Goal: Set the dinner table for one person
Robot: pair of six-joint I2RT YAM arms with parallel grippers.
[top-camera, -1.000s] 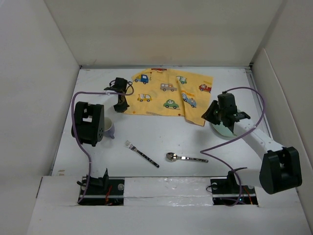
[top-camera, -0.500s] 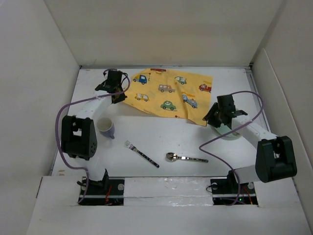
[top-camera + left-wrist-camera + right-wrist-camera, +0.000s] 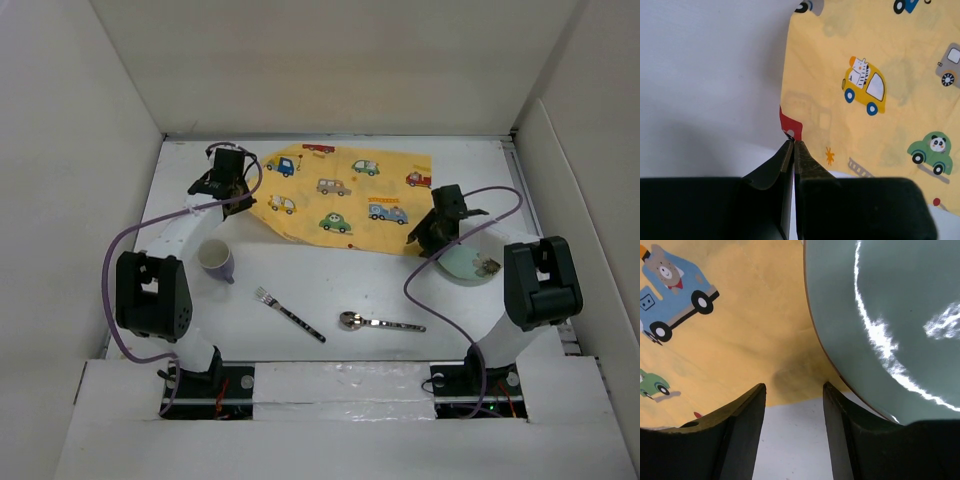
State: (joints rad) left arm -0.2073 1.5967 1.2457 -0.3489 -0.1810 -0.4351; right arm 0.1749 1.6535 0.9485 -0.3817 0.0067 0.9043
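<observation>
The yellow cloth (image 3: 345, 195) is now spread flatter at the far edge of the bench (image 3: 330, 285). Its left corner is pinched by the closed left pincer (image 3: 792, 142), while the right pincer (image 3: 792, 387) is held parted and empty. The cloth should be pulled low and evenly.

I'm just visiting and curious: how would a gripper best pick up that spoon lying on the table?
By the handle, from straight above. The spoon lies flat on the dinner table, bowl left, thin handle pointing right; closing across its narrow width probably suits.

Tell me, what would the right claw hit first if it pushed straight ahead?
The right gripper would likely meet the edge of the yellow cloth first, beside the green plate; depth is unclear.
</observation>
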